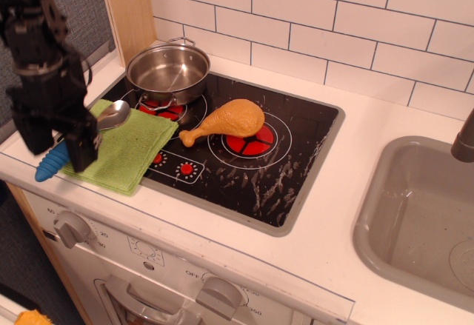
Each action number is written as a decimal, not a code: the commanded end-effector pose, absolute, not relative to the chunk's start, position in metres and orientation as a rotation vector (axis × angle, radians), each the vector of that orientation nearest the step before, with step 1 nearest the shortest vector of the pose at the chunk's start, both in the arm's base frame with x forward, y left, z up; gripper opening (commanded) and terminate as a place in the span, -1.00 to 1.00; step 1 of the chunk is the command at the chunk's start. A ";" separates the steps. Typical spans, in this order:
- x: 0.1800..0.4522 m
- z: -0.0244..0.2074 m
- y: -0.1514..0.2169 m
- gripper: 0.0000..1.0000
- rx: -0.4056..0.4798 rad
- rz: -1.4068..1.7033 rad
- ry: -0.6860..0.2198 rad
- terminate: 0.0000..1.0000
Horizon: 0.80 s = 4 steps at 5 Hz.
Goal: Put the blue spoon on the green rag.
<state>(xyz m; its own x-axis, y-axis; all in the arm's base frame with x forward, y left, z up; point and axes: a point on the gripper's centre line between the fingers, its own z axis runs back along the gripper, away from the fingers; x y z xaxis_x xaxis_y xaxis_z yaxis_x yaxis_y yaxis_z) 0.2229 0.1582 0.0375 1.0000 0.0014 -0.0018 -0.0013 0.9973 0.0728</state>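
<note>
Fingers (55,143), parted and released, straddle the blue spoon (53,162) lying across the green rag (129,151) edge

We see the gripper (63,147), blurred, over the left edge of the green rag (126,147), w/ the blue spoon (111,115) lying bowl-up on the rag, handle end poking off its left side, steel pot (168,72) & chicken leg (226,121) on the stovetop (296,162).
</note>
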 end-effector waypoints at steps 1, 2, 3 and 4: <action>0.225 0.108 0.130 1.00 0.150 -0.081 -0.159 -1.00; 0.229 0.103 0.125 1.00 0.101 -0.111 -0.119 -1.00; 0.229 0.103 0.125 1.00 0.101 -0.111 -0.119 -1.00; 0.229 0.103 0.125 1.00 0.101 -0.111 -0.119 1.00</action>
